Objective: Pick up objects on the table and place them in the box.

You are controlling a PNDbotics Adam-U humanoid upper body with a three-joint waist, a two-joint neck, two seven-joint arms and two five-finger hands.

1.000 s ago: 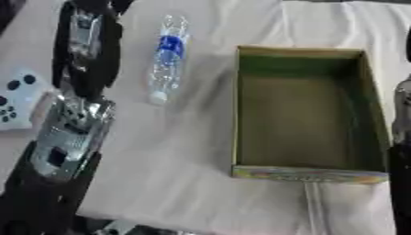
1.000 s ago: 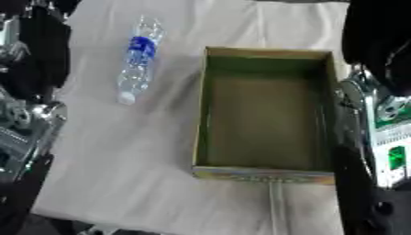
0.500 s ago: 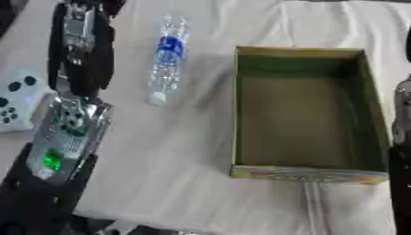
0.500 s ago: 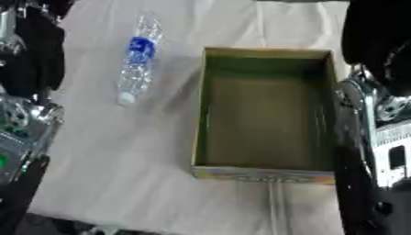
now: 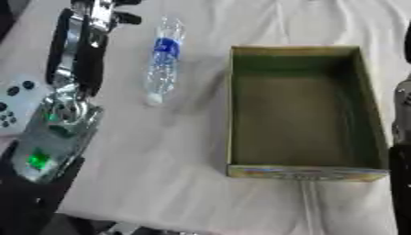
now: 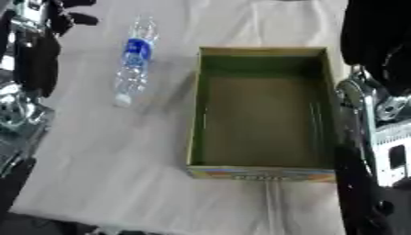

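Observation:
A clear plastic bottle point(image 5: 163, 59) with a blue label lies on the white cloth, cap toward me, left of the box. The cardboard box point(image 5: 230, 105) is open, with a green inside that holds nothing. My left hand point(image 5: 98, 11) is at the far left, beside the bottle's far end and apart from it, fingers relaxed and holding nothing. A white game controller point(image 5: 11, 103) lies at the left edge, partly behind my left forearm. My right arm point(image 6: 375, 98) runs along the box's right side; a dark mass at its top end hides the fingers.
My left forearm point(image 5: 58, 124), with a green light on it, lies between the controller and the bottle. The cloth runs on well past the box toward me. Bare cloth lies between the bottle and the box.
My left arm has shifted a little to the left and its hand has turned; the bottle, box and right arm are where they were.

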